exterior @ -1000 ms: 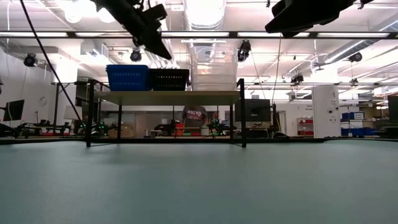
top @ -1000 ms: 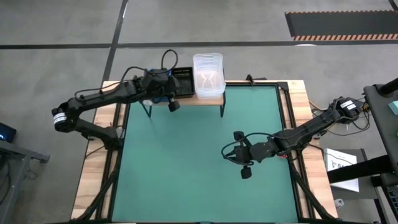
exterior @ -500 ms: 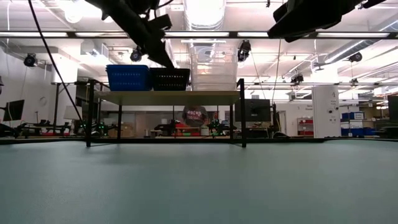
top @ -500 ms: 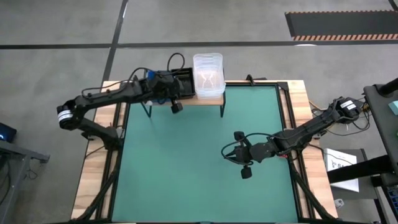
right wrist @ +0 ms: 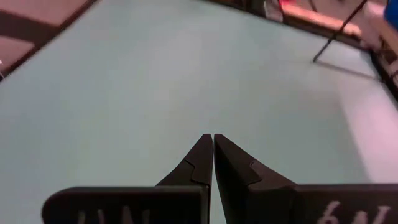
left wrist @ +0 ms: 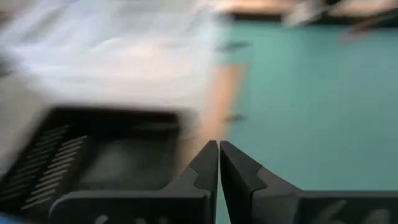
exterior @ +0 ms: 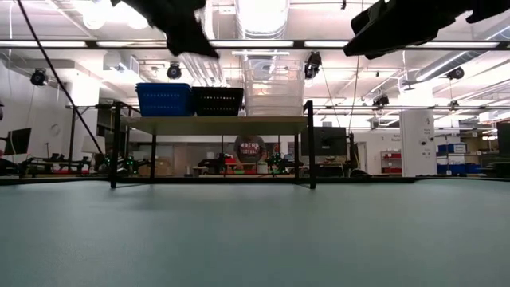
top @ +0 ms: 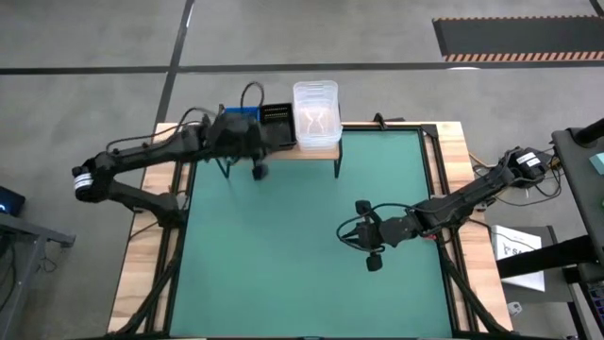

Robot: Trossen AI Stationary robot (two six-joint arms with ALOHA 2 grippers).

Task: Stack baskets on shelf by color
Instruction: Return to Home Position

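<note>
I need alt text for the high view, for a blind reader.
Blue baskets, black baskets and clear baskets sit side by side on the shelf at the table's far edge. The left gripper hovers by the shelf, the right gripper over the mat.

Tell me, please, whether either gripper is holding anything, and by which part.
Nothing is held: both the left gripper and the right gripper are shut and empty.

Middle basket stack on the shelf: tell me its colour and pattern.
The middle stack is black perforated mesh, clearest in the low view.
</note>
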